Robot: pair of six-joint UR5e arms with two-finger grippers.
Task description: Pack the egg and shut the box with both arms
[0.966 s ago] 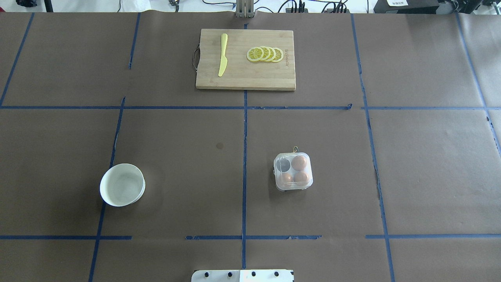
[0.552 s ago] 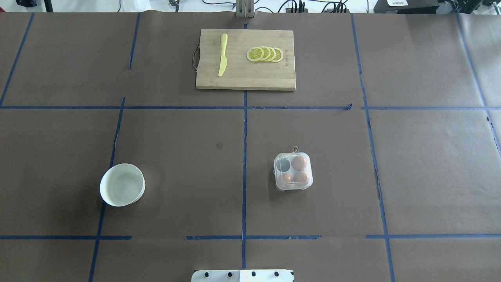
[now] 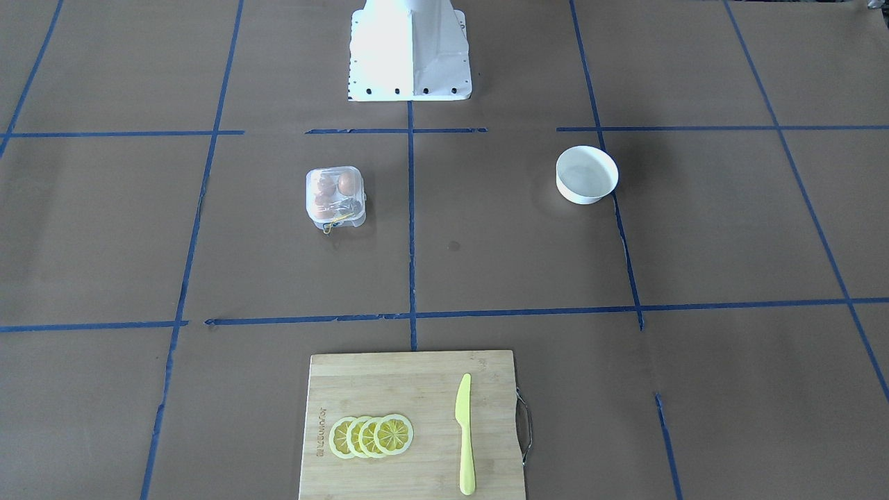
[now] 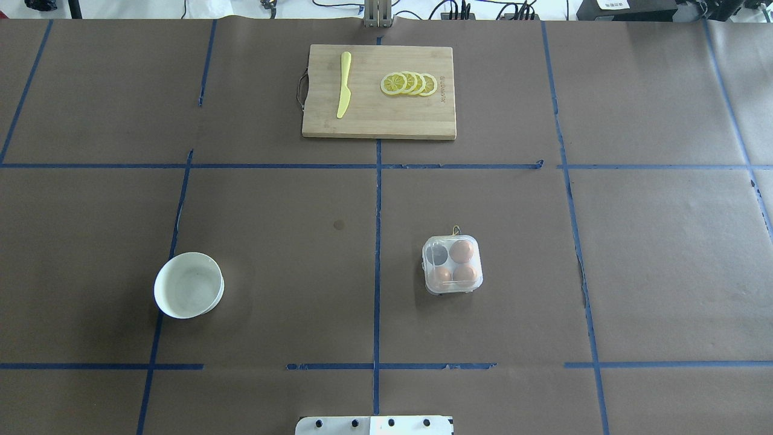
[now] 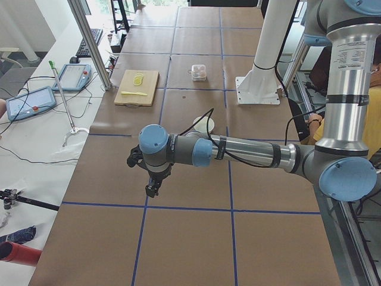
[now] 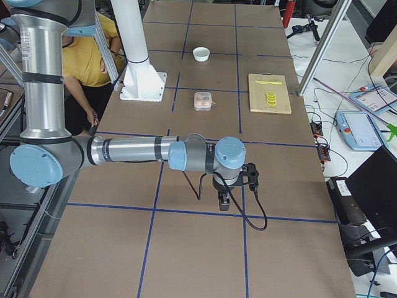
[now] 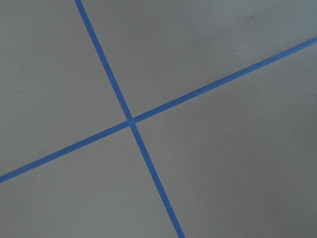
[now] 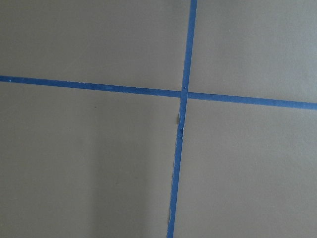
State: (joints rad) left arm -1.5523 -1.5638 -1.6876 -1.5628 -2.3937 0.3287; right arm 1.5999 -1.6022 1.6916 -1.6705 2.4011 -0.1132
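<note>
While both arms hang out past the ends of the work area, the box (image 4: 452, 264) sits alone just right of the central tape line, in the robot's near-right tape square, with bare brown paper on every side of it. Three tan eggs (image 4: 462, 251) fill three of its cells, and the clear lid lies over them; whether it is latched cannot be told. A thin yellow string (image 3: 336, 221) trails from its far edge.

Well apart on the left, the white bowl (image 4: 188, 285) straddles a blue tape line. The cutting board (image 4: 379, 121) lies at the table's far edge, across the central line, carrying a yellow knife (image 4: 343, 84) and lemon slices (image 4: 409, 84).

From the left end of the table, the left arm (image 5: 238, 152) stretches low and level, and the left gripper (image 5: 152, 189) points down above a tape crossing, touching nothing. At the opposite end the right arm (image 6: 136, 151) does likewise with the right gripper (image 6: 224, 202). Whether either gripper's jaws are parted or closed cannot be told.
</note>
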